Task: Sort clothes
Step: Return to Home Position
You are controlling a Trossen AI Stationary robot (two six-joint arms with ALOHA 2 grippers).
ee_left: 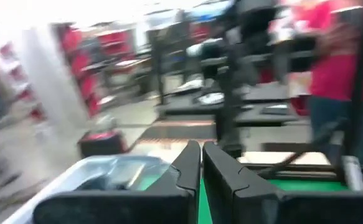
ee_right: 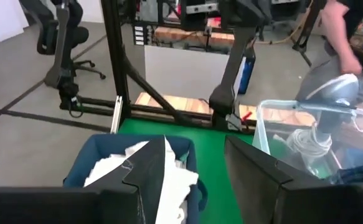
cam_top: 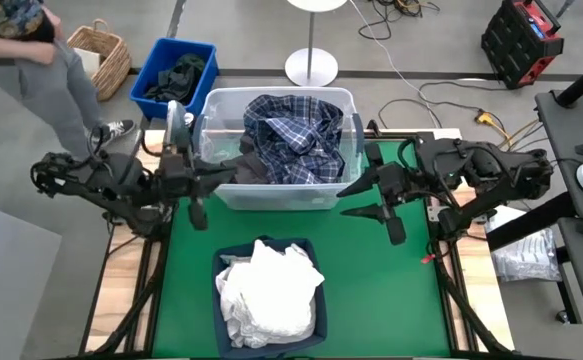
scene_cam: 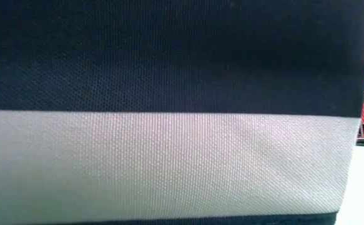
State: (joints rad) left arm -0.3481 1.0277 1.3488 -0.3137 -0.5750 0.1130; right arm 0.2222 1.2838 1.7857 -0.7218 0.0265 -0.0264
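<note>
A blue-and-white plaid shirt (cam_top: 291,130) lies on top of a dark grey garment (cam_top: 256,170) in the clear plastic tub (cam_top: 343,100) at the table's far middle. White clothes (cam_top: 269,292) fill the navy fabric bin (cam_top: 233,252) at the near middle; they also show in the right wrist view (ee_right: 169,180). My left gripper (cam_top: 231,177) is shut and empty, level at the tub's near left corner. My right gripper (cam_top: 355,200) is open and empty, level just right of the tub's near right corner. No teal or beige garment shows.
The navy bin's wall (scene_cam: 169,75) with its grey band blocks the low view. Green table (cam_top: 381,290) lies bare on either side of the bin. Off the table at the far left stand a blue crate (cam_top: 161,60) of dark clothes, a wicker basket (cam_top: 106,50) and a person (cam_top: 41,70).
</note>
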